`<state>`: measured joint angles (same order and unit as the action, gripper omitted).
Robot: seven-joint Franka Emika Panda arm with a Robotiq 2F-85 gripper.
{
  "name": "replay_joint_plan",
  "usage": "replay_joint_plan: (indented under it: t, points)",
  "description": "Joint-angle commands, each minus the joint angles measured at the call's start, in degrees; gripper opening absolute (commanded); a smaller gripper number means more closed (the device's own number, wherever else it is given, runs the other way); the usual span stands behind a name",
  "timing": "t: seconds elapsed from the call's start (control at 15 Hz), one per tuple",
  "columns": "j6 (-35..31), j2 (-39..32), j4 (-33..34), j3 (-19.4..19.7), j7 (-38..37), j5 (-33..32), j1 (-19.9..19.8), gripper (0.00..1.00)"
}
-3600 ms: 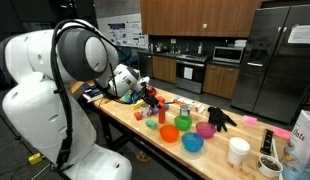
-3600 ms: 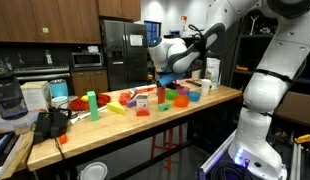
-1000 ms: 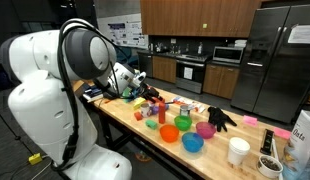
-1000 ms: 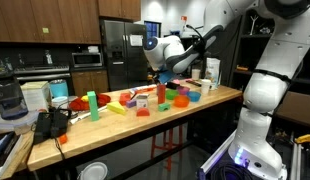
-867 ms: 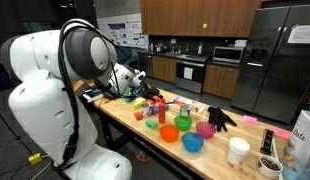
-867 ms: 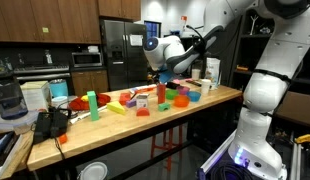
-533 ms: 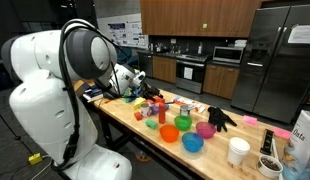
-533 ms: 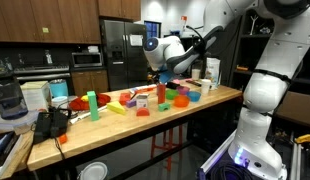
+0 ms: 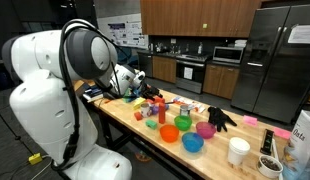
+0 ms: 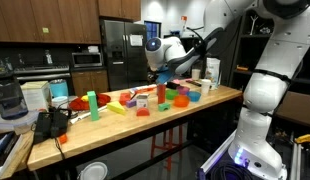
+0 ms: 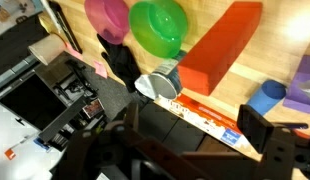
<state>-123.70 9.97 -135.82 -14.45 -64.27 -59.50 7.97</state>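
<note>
My gripper (image 11: 195, 135) hangs open above the wooden table, and nothing sits between its two dark fingers (image 11: 265, 128). Below it in the wrist view lie a flat red and white box (image 11: 207, 116), a small silver tin (image 11: 158, 86) and a long red block (image 11: 220, 48). A green bowl (image 11: 160, 28), a pink bowl (image 11: 105, 15) and a blue cylinder (image 11: 265, 98) stand around them. In both exterior views the gripper (image 9: 143, 86) (image 10: 157, 66) hovers over the table's cluttered end, touching nothing.
Coloured bowls stand in a cluster: orange bowl (image 9: 169, 133), green bowl (image 9: 183, 122), blue bowl (image 9: 192, 144), pink bowl (image 9: 205, 129). A black glove (image 9: 221, 118) and a white cup (image 9: 238, 151) lie beyond. A green block (image 10: 91, 100) and black gear (image 10: 50, 122) occupy the table's other end.
The gripper has risen a little since the earliest frames. Over the last second nothing on the table has visibly moved, and the jaws stay open.
</note>
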Motion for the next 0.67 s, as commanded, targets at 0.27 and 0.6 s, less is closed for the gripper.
replay_joint_plan:
  t: [0.27,0.6]
  points:
    - [-20.8,-0.2,-1.3,4.9,0.1,-17.8,-0.9,1.00]
    - [-17.6,-0.8,-2.0,4.9,-4.9,-6.6,0.2,1.00]
